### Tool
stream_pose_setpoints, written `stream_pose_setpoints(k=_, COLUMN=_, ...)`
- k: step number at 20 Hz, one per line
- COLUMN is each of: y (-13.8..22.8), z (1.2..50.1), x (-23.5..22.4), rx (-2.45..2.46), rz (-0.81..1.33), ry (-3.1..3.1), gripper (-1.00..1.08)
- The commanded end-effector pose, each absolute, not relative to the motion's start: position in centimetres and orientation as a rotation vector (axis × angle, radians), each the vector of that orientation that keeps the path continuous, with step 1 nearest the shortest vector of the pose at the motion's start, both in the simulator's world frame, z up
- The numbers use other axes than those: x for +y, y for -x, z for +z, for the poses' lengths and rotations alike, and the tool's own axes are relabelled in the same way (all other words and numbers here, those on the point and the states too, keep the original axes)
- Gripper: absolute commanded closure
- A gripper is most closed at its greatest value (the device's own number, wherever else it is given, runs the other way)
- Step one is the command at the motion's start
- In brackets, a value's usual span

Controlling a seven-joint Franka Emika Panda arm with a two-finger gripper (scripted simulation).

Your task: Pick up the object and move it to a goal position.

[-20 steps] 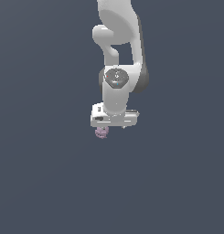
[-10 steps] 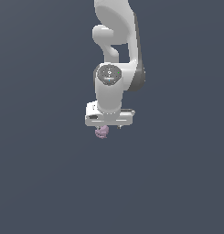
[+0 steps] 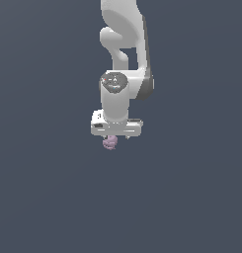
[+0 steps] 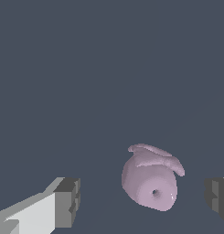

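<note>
Wrist view: the object point(image 4: 150, 180), a pale pink-purple lumpy blob, sits between the two dark finger pads point(image 4: 68, 203) with open space on either side; nothing touches it.
Fingers: spread apart, one pad well off to one side of the blob, the other just visible at the frame edge and somewhat nearer to it.
Object position: on the flat dark grey surface point(image 3: 43, 197), directly under the gripper point(image 3: 115, 138); in the exterior view it peeks out below the white hand, slightly toward that view's left of the hand's middle.
Risk, off-centre closing: the blob appears nearer one pad than the other, so the closer pad would likely meet it first and shove it sideways before the second arrives.
Risk, shape: a rounded, bumpy body with a flap on top offers no flat faces; the pads may land on a bulge and squeeze it out or let it roll.
Risk, height: whether the pads sit low enough around the blob cannot be told; too shallow a grip could slip on lifting.
Arm pose: the arm point(image 3: 125, 44) reaches down from the top of the exterior view, wrist vertical, hand pointing straight down, finger bar lying across that view.
</note>
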State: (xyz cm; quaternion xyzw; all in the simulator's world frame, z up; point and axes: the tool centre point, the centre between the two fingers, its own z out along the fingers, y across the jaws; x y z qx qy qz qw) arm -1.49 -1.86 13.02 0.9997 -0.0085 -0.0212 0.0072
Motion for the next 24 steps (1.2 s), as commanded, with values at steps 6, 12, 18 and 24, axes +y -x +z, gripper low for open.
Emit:
stream_pose_setpoints(k=6, y=3.4, z=10.6, x=-3.8, rx=-0.287, rz=-0.028, ry=-3.124, gripper=-0.92)
stream_pose_setpoints(k=12, y=4.7, z=9.3, x=-4.9, rx=-0.442, rz=-0.006, ry=-3.11, gripper=-0.92)
stream_pose_setpoints(k=18, y=5.0, z=9.0, x=-5.1, rx=-0.473, rz=-0.003, ry=-3.105, gripper=-0.92)
stream_pose_setpoints(k=24, y=5.0, z=7.8, x=-5.2, rx=-0.476, rz=-0.002, ry=-3.105, gripper=-0.92)
